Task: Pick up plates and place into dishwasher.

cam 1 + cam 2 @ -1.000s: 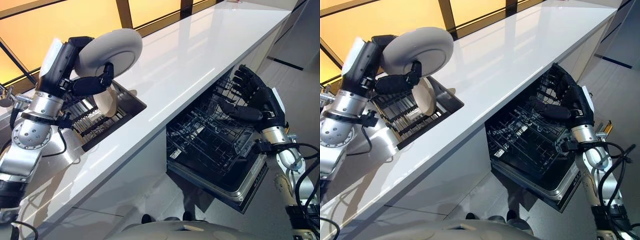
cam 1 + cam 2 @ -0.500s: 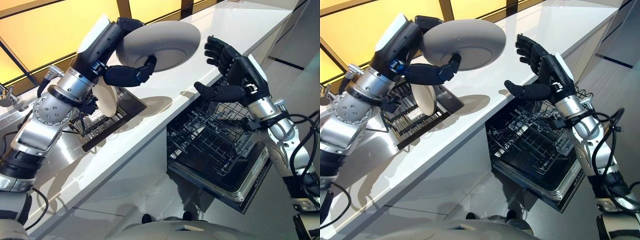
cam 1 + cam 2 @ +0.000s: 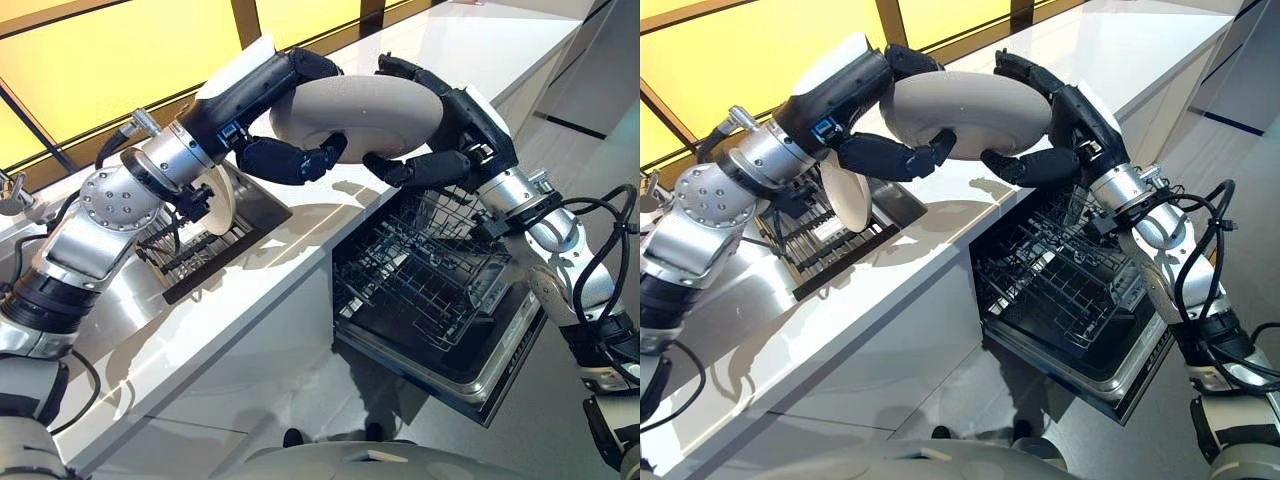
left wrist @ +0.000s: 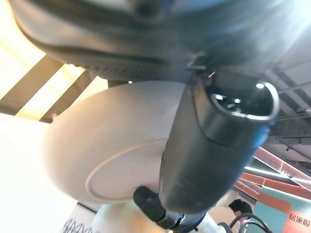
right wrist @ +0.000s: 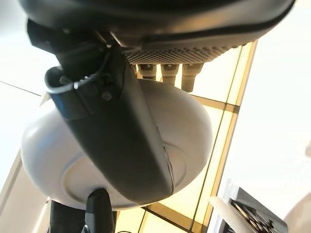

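1. A long white worktop (image 3: 400, 110) runs diagonally across the room, with a sunken drying rack (image 3: 200, 245) set into it on the robot's left.
2. Below the worktop's front edge, the dishwasher (image 3: 470, 370) stands open, and its one dark wire basket (image 3: 420, 280) is pulled out.
3. Both arms reach in over the worktop and meet above the spot where the basket begins; the left arm stretches out nearly level from the rack side, while the right arm bends up from beside the dishwasher.
4. Two plates can be counted. One pale plate (image 3: 355, 112) is held in the air between the hands, underside facing down; a second plate (image 3: 845, 195) stands on edge in the drying rack.
5. The left hand (image 3: 290, 158) grips the held plate's left rim, fingers curled over the top and thumb beneath.
6. The right hand (image 3: 440, 140) is still open around the opposite rim, not yet gripping it.
7. The wrist views show the plate's round foot ring (image 4: 126, 174) from below, which the head views do not show clearly, with each thumb lying across it.
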Controlling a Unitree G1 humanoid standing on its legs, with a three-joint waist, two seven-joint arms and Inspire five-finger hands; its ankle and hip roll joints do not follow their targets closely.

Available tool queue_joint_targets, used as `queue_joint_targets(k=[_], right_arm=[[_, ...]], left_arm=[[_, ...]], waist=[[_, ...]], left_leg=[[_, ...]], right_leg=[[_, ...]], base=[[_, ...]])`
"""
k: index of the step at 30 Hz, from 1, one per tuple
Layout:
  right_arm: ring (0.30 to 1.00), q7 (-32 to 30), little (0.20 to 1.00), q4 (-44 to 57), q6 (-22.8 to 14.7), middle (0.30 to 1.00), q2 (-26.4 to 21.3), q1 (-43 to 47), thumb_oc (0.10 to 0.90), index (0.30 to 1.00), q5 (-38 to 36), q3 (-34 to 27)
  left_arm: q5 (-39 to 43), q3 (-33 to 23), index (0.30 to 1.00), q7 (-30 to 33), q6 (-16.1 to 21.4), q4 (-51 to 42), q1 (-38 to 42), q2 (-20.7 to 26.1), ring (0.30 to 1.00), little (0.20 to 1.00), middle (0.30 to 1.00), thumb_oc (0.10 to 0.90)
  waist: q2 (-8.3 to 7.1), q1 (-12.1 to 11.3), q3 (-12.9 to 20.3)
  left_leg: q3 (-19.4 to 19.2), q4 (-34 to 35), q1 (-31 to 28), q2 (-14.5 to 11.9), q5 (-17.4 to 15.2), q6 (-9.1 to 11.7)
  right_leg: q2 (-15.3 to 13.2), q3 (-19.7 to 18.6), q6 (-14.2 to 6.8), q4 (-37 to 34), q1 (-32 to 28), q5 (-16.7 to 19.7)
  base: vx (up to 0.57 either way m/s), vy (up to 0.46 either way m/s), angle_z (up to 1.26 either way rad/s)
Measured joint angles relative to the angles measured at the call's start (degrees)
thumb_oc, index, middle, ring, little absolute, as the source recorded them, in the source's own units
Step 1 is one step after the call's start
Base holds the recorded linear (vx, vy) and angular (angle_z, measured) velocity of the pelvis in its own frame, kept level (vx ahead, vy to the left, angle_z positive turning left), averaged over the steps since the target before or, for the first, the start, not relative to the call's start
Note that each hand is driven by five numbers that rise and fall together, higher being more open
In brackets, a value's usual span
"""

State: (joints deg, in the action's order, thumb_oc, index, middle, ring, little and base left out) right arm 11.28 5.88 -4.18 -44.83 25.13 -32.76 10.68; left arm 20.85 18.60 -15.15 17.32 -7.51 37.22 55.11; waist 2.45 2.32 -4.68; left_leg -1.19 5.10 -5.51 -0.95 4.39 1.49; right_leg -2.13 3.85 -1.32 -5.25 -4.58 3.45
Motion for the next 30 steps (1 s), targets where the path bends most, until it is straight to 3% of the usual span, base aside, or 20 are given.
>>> queue_joint_targets(k=[7,8,9,17,19,20,21,22,23,24,26,29,30], right_arm=[[0.900,1.35,0.900,-2.89,0.41,0.900,1.21,0.00,0.800,0.900,-3.55,1.39],[0.505,1.87,0.439,-2.99,0.43,0.505,1.22,0.00,0.339,0.505,-4.78,1.38],[0.300,2.74,0.200,-2.98,0.43,0.300,1.23,0.02,0.100,0.300,-6.91,1.37],[0.300,7.60,0.200,-3.54,0.39,0.300,2.26,0.31,0.100,0.300,-8.35,1.56],[0.300,8.43,0.200,-3.56,0.33,0.300,2.13,0.31,0.100,0.300,-7.62,1.54],[0.300,8.25,0.200,-3.66,0.31,0.300,2.13,0.31,0.100,0.300,-7.63,1.54],[0.300,7.97,0.200,-3.66,0.31,0.300,2.17,0.31,0.100,0.300,-7.65,1.54],[0.300,7.68,0.200,-3.67,0.30,0.300,2.22,0.31,0.100,0.300,-7.68,1.54],[0.300,7.59,0.200,-3.67,0.21,0.300,2.22,0.31,0.100,0.300,-7.70,1.49],[0.300,7.35,0.200,-3.67,0.16,0.300,2.22,0.32,0.100,0.300,-7.77,1.31],[0.300,7.28,0.200,-3.68,0.15,0.300,2.22,0.32,0.100,0.300,-7.79,1.27],[0.300,7.21,0.200,-3.78,0.15,0.300,2.27,0.32,0.100,0.300,-7.79,1.26],[0.300,7.19,0.200,-3.78,0.14,0.300,2.27,0.32,0.100,0.300,-7.79,1.27]], left_arm=[[0.45,1.89,0.300,-1.64,-1.05,3.31,0.74,-0.88,0.300,0.200,0.300,0.100],[0.45,1.92,0.300,-1.91,-1.04,3.78,0.74,-0.95,0.300,0.200,0.300,0.100],[0.45,2.03,0.300,-2.30,-1.00,4.96,0.74,-1.33,0.300,0.200,0.300,0.100],[0.54,3.76,0.300,-2.25,-0.97,10.67,0.74,-2.90,0.300,0.200,0.300,0.100],[0.50,3.83,0.394,-2.30,-0.97,10.73,0.77,-2.82,0.394,0.310,0.394,0.210],[0.51,3.96,0.747,-2.39,-0.91,10.70,0.77,-2.83,0.747,0.722,0.747,0.622],[0.54,4.04,0.756,-2.39,-0.90,10.70,0.77,-2.86,0.756,0.733,0.756,0.633],[0.55,4.07,0.754,-2.38,-0.88,10.71,0.76,-2.94,0.754,0.730,0.754,0.630],[0.61,4.10,0.596,-2.39,-0.88,10.71,0.76,-2.95,0.596,0.546,0.596,0.446],[0.62,4.13,0.594,-2.47,-0.85,10.64,0.76,-2.96,0.594,0.543,0.594,0.443],[0.65,4.13,0.714,-2.50,-0.82,10.61,0.76,-2.97,0.714,0.683,0.714,0.583],[0.90,4.13,0.300,-2.53,-0.82,10.63,0.76,-2.97,0.300,0.200,0.300,0.100],[0.98,4.13,0.300,-2.54,-0.82,10.63,0.76,-2.97,0.300,0.200,0.300,0.100]], waist=[[0.00,0.03,0.00],[0.00,0.04,0.00],[0.00,0.09,0.00],[-0.06,0.48,-0.04],[-0.06,0.48,-0.04],[-0.06,0.47,-0.04],[-0.06,0.47,-0.04],[-0.06,0.48,-0.04],[-0.06,0.48,-0.03],[-0.06,0.48,-0.03],[-0.06,0.49,-0.04],[-0.06,0.49,-0.03],[-0.06,0.49,-0.03]], left_leg=[[-0.02,0.00,-0.16,-0.01,0.00,0.00],[-0.01,0.00,-0.18,-0.01,0.00,0.00],[-0.01,0.00,-0.26,-0.01,0.00,0.00],[-0.03,0.03,-0.73,-0.02,-0.03,-0.03],[-0.03,0.02,-0.72,-0.03,-0.04,-0.03],[-0.03,0.02,-0.72,-0.02,-0.04,-0.03],[-0.03,0.02,-0.72,-0.02,-0.04,-0.04],[-0.03,0.02,-0.72,-0.02,-0.04,-0.04],[-0.04,0.02,-0.72,-0.02,-0.04,-0.04],[-0.03,0.02,-0.72,-0.02,-0.04,-0.04],[-0.03,0.02,-0.73,-0.02,-0.04,-0.04],[-0.02,0.02,-0.75,-0.02,-0.04,-0.04],[-0.02,0.02,-0.75,-0.03,-0.04,-0.04]], right_leg=[[0.01,-0.01,0.00,0.00,-0.16,0.00],[0.02,-0.01,0.00,0.00,-0.18,0.00],[0.02,-0.01,0.00,0.00,-0.28,0.00],[0.01,-0.12,-0.01,-0.01,-0.70,-0.01],[0.02,-0.13,0.00,-0.01,-0.70,-0.01],[0.01,-0.12,0.00,0.00,-0.71,-0.01],[0.01,-0.13,0.00,0.00,-0.70,-0.01],[0.01,-0.13,0.00,0.00,-0.70,-0.01],[0.01,-0.14,0.00,0.00,-0.70,-0.01],[0.02,-0.14,0.00,0.00,-0.70,-0.01],[0.02,-0.14,0.00,0.00,-0.71,-0.01],[0.02,-0.14,0.00,0.00,-0.72,0.00],[0.01,-0.14,0.00,0.00,-0.74,0.00]], base=[[0.00,0.000,0.00],[0.00,0.000,0.00],[0.00,0.000,0.00],[0.00,0.000,0.00],[0.00,0.000,0.00],[0.00,0.000,0.00],[0.00,0.000,0.00],[0.00,0.000,0.00],[0.00,0.000,0.00],[0.00,0.000,0.00],[0.00,0.000,0.00],[0.00,0.000,0.00],[0.00,0.000,0.00]])
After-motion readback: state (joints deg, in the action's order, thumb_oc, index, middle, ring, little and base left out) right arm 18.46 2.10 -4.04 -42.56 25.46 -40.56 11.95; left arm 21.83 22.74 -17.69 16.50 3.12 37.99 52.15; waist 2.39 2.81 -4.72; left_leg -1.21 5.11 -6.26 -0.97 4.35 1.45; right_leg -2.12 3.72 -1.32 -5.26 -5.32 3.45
